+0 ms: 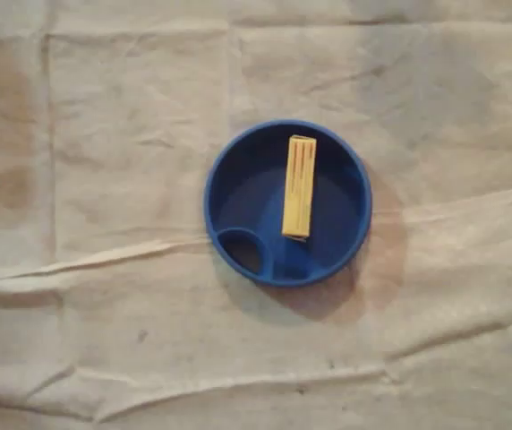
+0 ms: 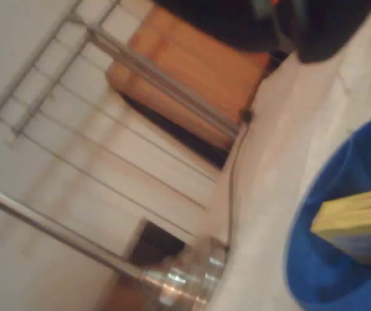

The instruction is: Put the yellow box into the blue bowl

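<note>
The arm's wrist is hanging low and rolled hard to one side. In the wrist view the worktop (image 2: 283, 149) is running as a slanted band up the right of the picture instead of lying level. The wrist is sitting close beside the blue bowl (image 2: 331, 272), looking across its rim at the end of the yellow box (image 2: 357, 217) lying inside. A dark, blurred shape (image 2: 328, 26) with a touch of orange is crossing the top edge; whether it is part of the arm cannot be told.
</note>
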